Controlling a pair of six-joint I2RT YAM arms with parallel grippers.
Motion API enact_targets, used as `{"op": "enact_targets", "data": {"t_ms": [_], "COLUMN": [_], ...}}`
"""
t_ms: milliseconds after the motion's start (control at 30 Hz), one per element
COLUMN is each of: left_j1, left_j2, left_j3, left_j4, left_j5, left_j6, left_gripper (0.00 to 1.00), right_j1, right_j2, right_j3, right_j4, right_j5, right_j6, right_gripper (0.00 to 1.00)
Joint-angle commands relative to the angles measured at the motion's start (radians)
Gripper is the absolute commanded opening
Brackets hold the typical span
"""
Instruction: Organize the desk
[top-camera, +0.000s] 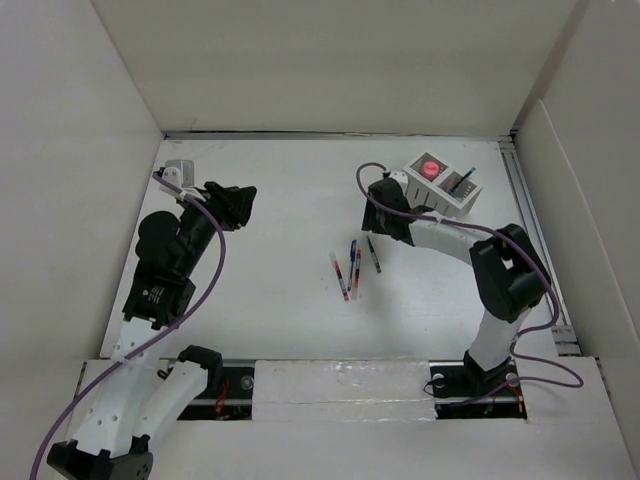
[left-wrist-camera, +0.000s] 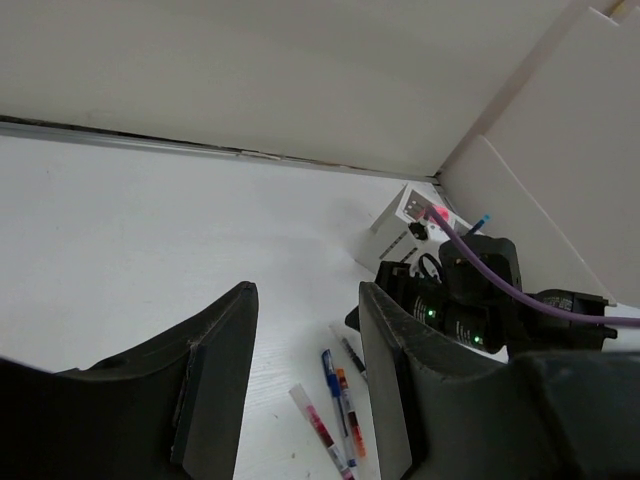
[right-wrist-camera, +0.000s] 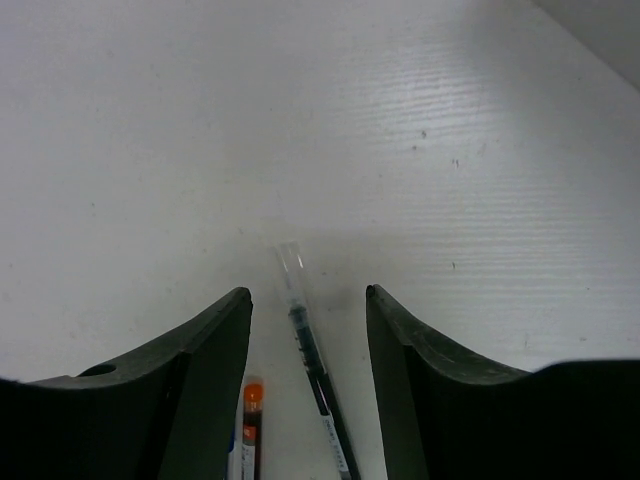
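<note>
Two arms, four loose pens and one organizer box on the desk (top-camera: 290, 185), listed left to right.

1. Left gripper (top-camera: 238, 205): toward the far-left corner. Jaws are parted with nothing between them. Idle.
2. Red-and-white pen (top-camera: 340, 275), blue pen (top-camera: 352, 253), orange-tipped pen (top-camera: 357, 275): close together near the table's centre, each lying roughly far-to-near.
3. Black pen (top-camera: 373, 255): rightmost of the group, just beside the orange-tipped pen.
4. Right gripper (right-wrist-camera: 306, 294): over the black pen, jaws spread and holding nothing. In the wrist view the barrel runs lengthwise between the fingers, and the orange tip lies just by the left finger.
5. Organizer box (top-camera: 447, 190): toward the far-right corner. It holds a pink round object (top-camera: 430, 167) and a blue-ended pen (top-camera: 463, 180) standing in a slot.

Handling note (judgement): the step in hand looks like picking up the black pen.
- Descend straight, keeping the barrel centred.
- Close on the dark mid-barrel, not the clear tip.
- Keep the left finger off the orange-tipped pen.
- Lift before swinging toward the box.

Markings: no brand or text is legible. The print on the pens and the box front is too small to read.
</note>
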Motion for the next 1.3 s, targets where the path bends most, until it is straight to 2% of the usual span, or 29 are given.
{"op": "enact_targets", "data": {"t_ms": [0,200,333,467,533,600,633,733,1033,1267], "left_j1": [0.005,0.005,0.005,0.005,0.005,0.005,0.005,0.005,0.005,0.005], "left_j2": [-0.004,-0.006,-0.009,-0.009,-0.018,-0.018,-0.013,-0.016,-0.038,-0.035], "left_j3": [0.004,0.009,0.007,0.009,0.007,0.006,0.009,0.009,0.003,0.000], "left_j4": [0.041,0.036,0.034,0.031,0.036,0.039,0.033,0.037,0.044,0.047], "left_j5": [-0.004,-0.012,-0.010,-0.013,-0.006,-0.009,-0.010,0.004,0.008,0.034], "left_j6": [0.011,0.014,0.017,0.015,0.015,0.014,0.015,0.011,0.005,-0.005], "left_gripper": [0.40,0.40,0.40,0.40,0.40,0.40,0.41,0.40,0.40,0.40], "right_j1": [0.017,0.017,0.017,0.027,0.028,0.038,0.038,0.029,0.011,-0.159], "right_j2": [0.001,0.051,0.108,0.143,0.157,0.154,0.138,0.104,-0.120,-0.330], "right_j3": [0.015,0.020,0.069,0.086,0.092,0.080,0.060,0.046,0.053,0.066], "right_j4": [-0.030,-0.024,-0.045,-0.056,-0.071,-0.076,-0.065,-0.058,-0.023,0.079], "right_j5": [-0.026,-0.072,-0.066,-0.046,-0.035,-0.009,-0.001,0.016,0.112,0.227], "right_j6": [0.011,0.013,0.011,0.028,0.033,0.045,0.047,0.051,0.061,0.039], "right_gripper": [0.55,0.52,0.41,0.37,0.26,0.20,0.15,0.10,0.07,0.09]}}
